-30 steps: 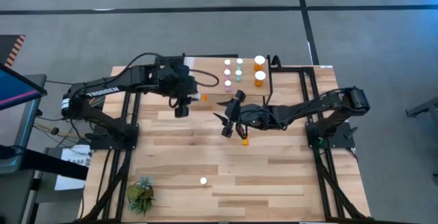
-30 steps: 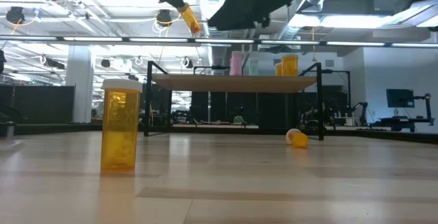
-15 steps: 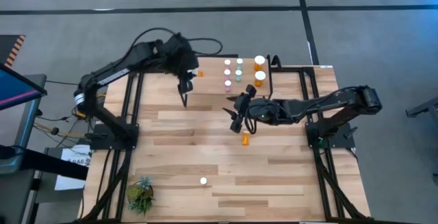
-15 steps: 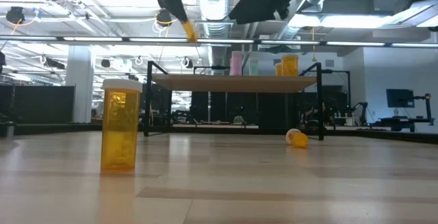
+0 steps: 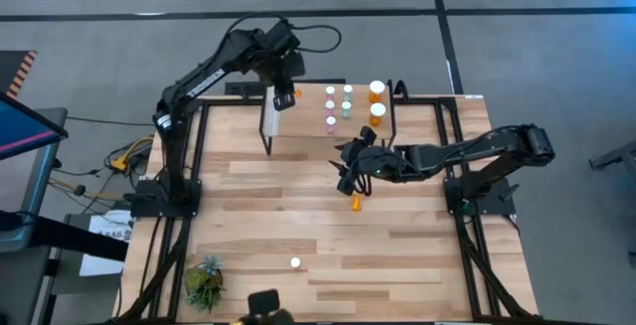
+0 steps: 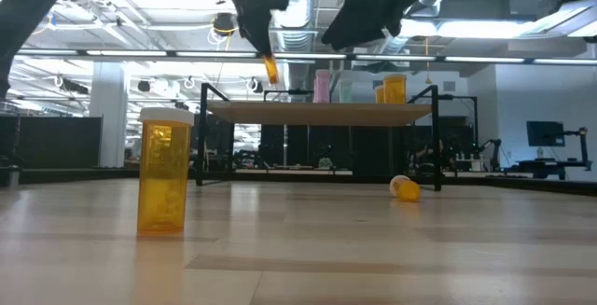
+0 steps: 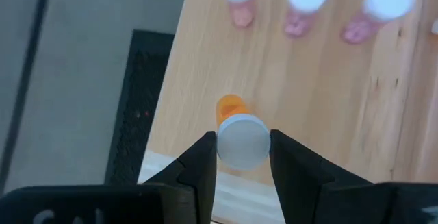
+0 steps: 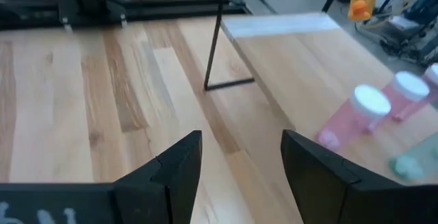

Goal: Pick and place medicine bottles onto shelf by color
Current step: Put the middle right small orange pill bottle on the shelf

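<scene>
- Since a second ago the left gripper (image 5: 283,94) has swung from over the table up to the near end of the shelf (image 5: 308,116), carrying its small orange bottle (image 7: 233,106) along; the right gripper (image 5: 348,166) has drawn in closer to the shelf's edge.
- The left gripper's fingers (image 7: 198,166) are clamped on that bottle's white cap (image 7: 242,142), which hangs above the bare light wood of the shelf, close to its edge.
- Beyond the held bottle, three pink bottles (image 7: 296,8) stand in a row on the shelf, well apart from it.
- From above, further along the shelf stand teal bottles (image 5: 347,101) and two larger orange bottles (image 5: 377,101) at the far end.
- The right gripper hangs empty, fingers (image 8: 174,166) spread apart, beside the shelf; a thin black shelf leg (image 8: 213,46) rises ahead of it and a pink bottle (image 8: 352,114) stands on the board near it.
- Just beyond the right gripper a small orange bottle lies on its side (image 5: 356,202) on the table (image 5: 397,255).
- A large orange bottle (image 6: 163,170) stands close to the low camera, with its white cap (image 5: 295,261) on.
- A small green plant (image 5: 204,280) sits at the table's corner.
</scene>
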Tool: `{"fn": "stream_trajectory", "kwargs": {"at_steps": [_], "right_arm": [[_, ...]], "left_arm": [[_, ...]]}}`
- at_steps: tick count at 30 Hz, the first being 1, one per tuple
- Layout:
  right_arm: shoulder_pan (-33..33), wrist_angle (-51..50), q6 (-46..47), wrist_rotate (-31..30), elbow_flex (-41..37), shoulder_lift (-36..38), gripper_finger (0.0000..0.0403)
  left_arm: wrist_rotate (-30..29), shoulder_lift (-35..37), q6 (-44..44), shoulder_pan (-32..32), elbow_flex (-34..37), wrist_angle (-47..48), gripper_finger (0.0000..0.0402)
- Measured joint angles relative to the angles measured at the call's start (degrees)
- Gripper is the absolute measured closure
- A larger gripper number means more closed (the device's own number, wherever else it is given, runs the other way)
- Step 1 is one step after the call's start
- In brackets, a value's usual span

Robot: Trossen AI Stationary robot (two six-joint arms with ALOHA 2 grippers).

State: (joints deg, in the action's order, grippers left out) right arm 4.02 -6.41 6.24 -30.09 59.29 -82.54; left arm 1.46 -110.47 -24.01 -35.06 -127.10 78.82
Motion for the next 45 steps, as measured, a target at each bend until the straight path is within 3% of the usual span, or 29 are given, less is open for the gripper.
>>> {"fn": "stream_trajectory", "kwargs": {"at_steps": [10, 18, 24, 36, 45], "right_arm": [[2.41, -3.05, 0.82, 0.00, 0.00, -0.02, 0.0180], [3.58, -3.19, 0.81, 0.02, 0.00, -0.02, 0.0180], [3.36, -3.21, 0.84, 0.02, 0.00, -0.04, 0.0180], [3.36, -3.21, 0.84, 0.02, 0.00, -0.04, 0.0180], [3.36, -3.21, 0.86, 0.02, 0.00, -0.04, 0.0180]], "left_arm": [[1.27, -5.71, -1.38, -1.80, -0.09, -0.30, 0.0296], [1.39, -5.97, -2.15, -1.99, -0.11, -2.76, 0.0296], [5.60, -6.95, -2.34, -2.22, 0.08, -2.93, 0.0296], [3.26, -7.81, -2.38, -2.50, 0.10, -4.15, 0.0259], [3.10, -7.81, -2.38, -2.48, 0.09, -4.35, 0.0253]]}}
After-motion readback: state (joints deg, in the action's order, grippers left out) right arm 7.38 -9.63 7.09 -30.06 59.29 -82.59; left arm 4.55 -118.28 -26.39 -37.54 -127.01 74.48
